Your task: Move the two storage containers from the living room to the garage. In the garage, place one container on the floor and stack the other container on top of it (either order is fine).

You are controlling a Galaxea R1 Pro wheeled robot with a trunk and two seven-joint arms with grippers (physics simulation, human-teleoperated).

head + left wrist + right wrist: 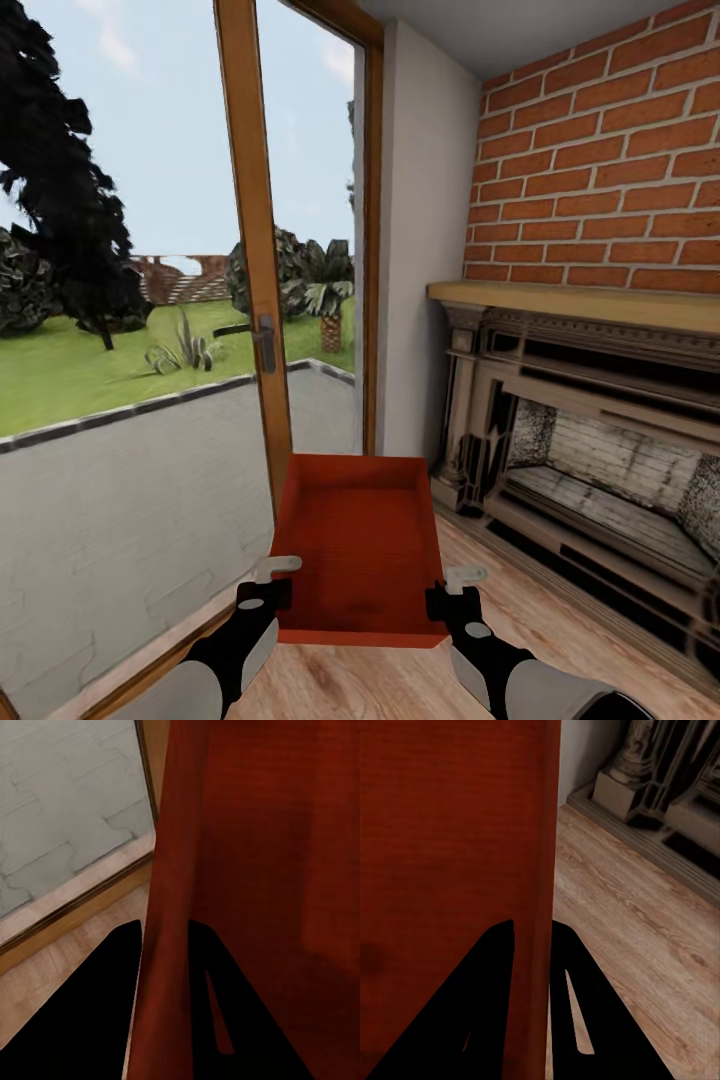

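One orange-red bin is held above the wood floor in the living room, in front of the glass door and just left of the fireplace. Its left wall is clamped between the jaws of the left gripper, seen astride that wall in the left wrist view. Its right wall is likewise clamped by the right gripper, one finger outside and one inside the bin. A brick chimney is seen above the mantel.

Light wood-plank floor, fireplace base seemingly directly on it.
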